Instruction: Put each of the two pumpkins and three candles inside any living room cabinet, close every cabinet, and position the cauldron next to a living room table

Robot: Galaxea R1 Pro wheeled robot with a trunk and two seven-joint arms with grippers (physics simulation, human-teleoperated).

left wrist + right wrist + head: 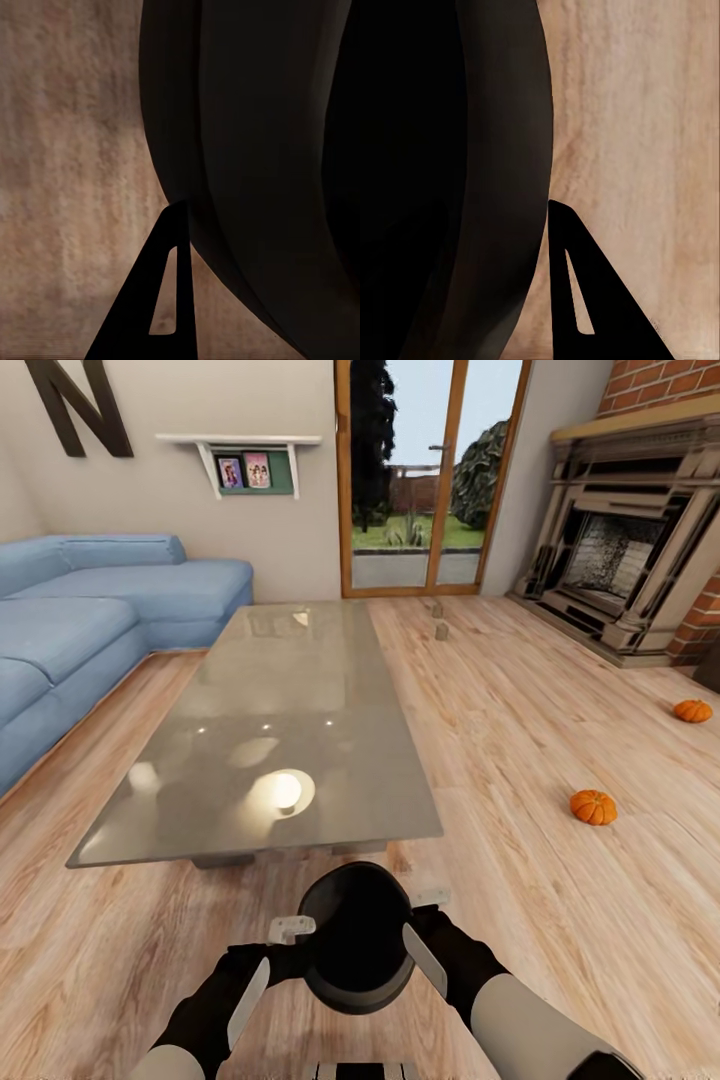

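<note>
Now one cauldron (355, 950) is pressed between two tools, jaw gap unclear; two pumpkins (593, 807) on floor (520, 690)

The wooden floor (520, 690) is carrying the table (280, 720), whose glossy grey top is reflecting lamp light. One pumpkin (593, 806) is lying on the floor at 3 o'clock of the table; a second pumpkin (692, 710) is lying farther out, near the fireplace. Two candles (440, 620) are standing at 1 o'clock, beside the table's far corner.
</note>
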